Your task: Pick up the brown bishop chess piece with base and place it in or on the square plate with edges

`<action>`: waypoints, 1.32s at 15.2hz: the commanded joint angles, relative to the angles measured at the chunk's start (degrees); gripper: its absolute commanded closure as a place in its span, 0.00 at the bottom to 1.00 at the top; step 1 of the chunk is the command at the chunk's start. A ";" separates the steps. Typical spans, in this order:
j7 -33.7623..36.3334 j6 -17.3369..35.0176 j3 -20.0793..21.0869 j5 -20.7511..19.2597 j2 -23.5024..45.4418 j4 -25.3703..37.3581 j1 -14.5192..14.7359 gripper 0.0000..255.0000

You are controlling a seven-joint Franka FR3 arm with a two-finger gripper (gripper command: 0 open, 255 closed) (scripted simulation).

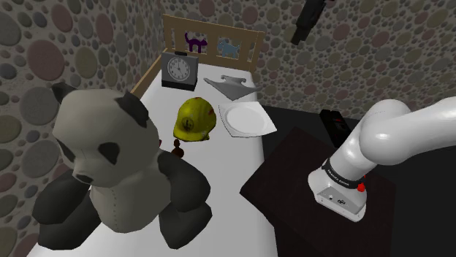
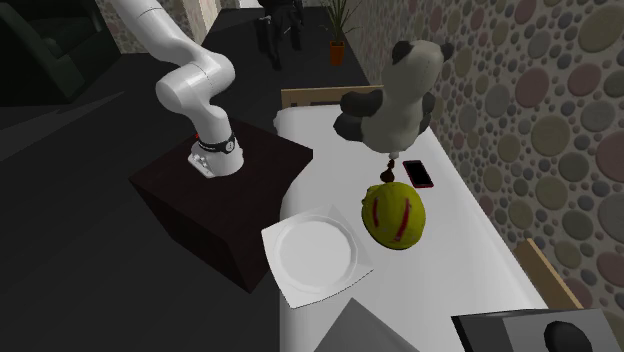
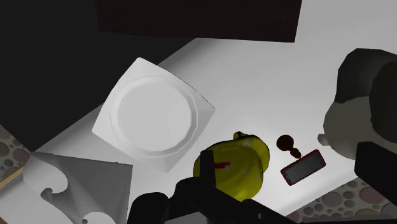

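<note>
The small brown bishop (image 1: 177, 151) stands on the white surface between the panda plush and the yellow helmet; it also shows as bishop (image 2: 388, 170) and bishop (image 3: 289, 145). The white square plate (image 1: 247, 118) with raised edges lies beyond the helmet, near the surface's edge by the stand, seen too as plate (image 2: 318, 252) and plate (image 3: 153, 114). My black gripper (image 1: 307, 23) hangs high above the surface, well clear of everything, also gripper (image 2: 275, 35). It holds nothing and looks down on plate, helmet and bishop.
A big panda plush (image 1: 117, 168) sits right beside the bishop. The yellow helmet (image 1: 194, 120) lies between bishop and plate. A red-edged phone (image 2: 418, 174) lies by the bishop. A clock (image 1: 180, 71) and a grey flat piece (image 1: 232, 86) are at the far end. The dark stand (image 2: 225, 195) adjoins the surface.
</note>
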 commanded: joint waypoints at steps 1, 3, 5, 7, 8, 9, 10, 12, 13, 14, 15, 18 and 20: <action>0.00 0.00 0.00 0.00 0.00 0.00 0.00 0.00; 1.72 3.41 1.88 0.66 0.94 -2.25 0.41 0.00; 3.43 6.86 3.76 1.27 2.23 -4.20 0.84 0.00; 5.16 10.36 5.65 1.83 3.88 -5.84 1.27 0.00; 6.03 12.11 6.59 2.07 4.84 -6.54 1.49 0.00; 6.92 13.88 7.53 2.28 5.89 -7.17 1.71 0.00; 7.80 15.64 8.47 2.46 7.02 -7.71 1.90 0.00; 9.62 19.17 10.35 2.72 9.55 -8.56 2.26 0.00; 10.55 20.93 11.30 2.79 10.93 -8.86 2.40 0.00; 11.50 22.68 12.25 2.80 12.40 -9.08 2.52 0.00; 12.47 24.42 13.19 2.76 13.95 -9.21 2.62 0.00; 15.60 29.52 15.99 2.18 19.05 -9.12 2.79 0.00; 17.90 32.79 17.81 1.35 22.79 -8.64 2.77 0.00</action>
